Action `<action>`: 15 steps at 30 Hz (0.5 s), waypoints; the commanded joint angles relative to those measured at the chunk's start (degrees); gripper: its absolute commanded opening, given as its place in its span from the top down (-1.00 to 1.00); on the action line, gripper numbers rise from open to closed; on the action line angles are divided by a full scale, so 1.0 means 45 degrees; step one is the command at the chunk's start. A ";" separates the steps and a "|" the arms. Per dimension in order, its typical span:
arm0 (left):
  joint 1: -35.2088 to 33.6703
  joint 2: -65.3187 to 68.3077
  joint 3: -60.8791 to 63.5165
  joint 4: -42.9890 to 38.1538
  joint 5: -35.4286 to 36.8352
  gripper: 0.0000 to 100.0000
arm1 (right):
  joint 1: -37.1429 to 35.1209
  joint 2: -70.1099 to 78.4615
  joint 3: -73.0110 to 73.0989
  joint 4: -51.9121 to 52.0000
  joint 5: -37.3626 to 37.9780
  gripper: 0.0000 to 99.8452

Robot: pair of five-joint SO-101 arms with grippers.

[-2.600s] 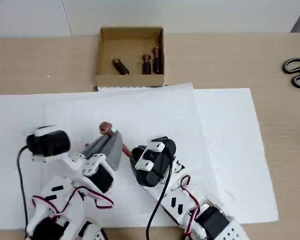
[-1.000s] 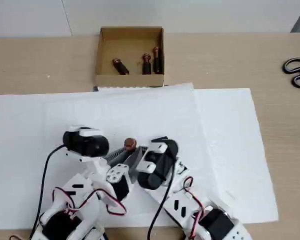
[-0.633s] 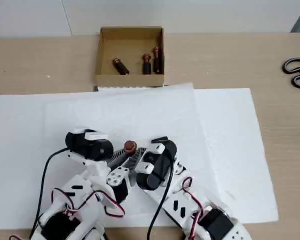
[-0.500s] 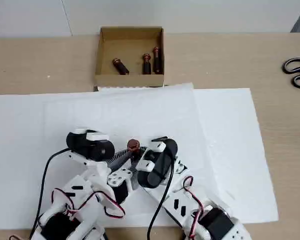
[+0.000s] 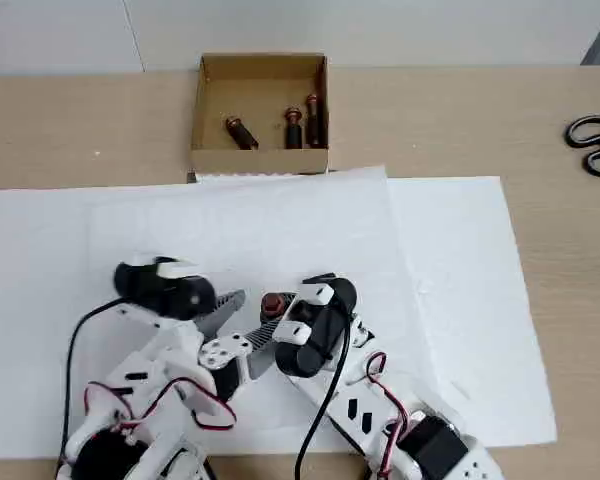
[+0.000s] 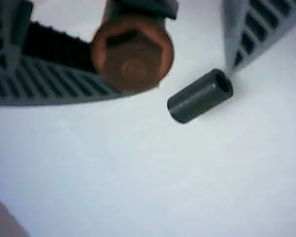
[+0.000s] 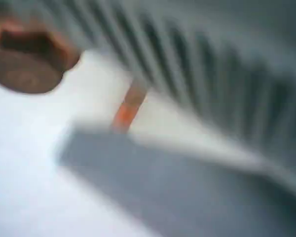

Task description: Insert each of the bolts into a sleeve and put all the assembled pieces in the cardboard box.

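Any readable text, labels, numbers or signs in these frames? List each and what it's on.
No legible text in any view.
On the bolt: a faint raised mark at the middle of its head, too blurred to read.
On the cardboard box, the sleeve and the white paper: no print visible.

sleeve [image 6: 200, 95] on paper [image 5: 450, 280], near bolt [image 6: 132, 55] | box [image 5: 260, 160] behind, perhaps three pieces [image 5: 293, 127] inside
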 commanded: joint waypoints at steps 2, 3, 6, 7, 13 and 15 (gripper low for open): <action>-0.0039 -0.0020 -0.1495 0.0430 -0.0039 0.56 | 0.0127 -0.0127 -0.0254 -0.0029 -0.0098 0.99; -0.0039 -0.0039 -0.1748 0.0430 -0.0039 0.63 | 0.0283 -0.0127 -0.0156 -0.0049 -0.0098 0.99; -0.0039 -0.0039 -0.2589 0.0254 -0.0059 0.91 | 0.0947 -0.0127 0.0098 -0.0107 -0.0098 0.99; -0.0039 -0.0039 -0.2764 0.0176 -0.0059 0.99 | 0.1182 -0.0127 0.0117 -0.0107 -0.0117 0.99; -0.2051 -0.0039 -0.2335 0.0313 -0.0098 0.99 | 0.2979 -0.0068 0.0762 -0.0576 -0.0664 1.00; -0.3341 -0.0039 -0.1514 0.0215 -0.0098 0.99 | 0.3819 -0.0010 0.1133 -0.1670 -0.0645 0.99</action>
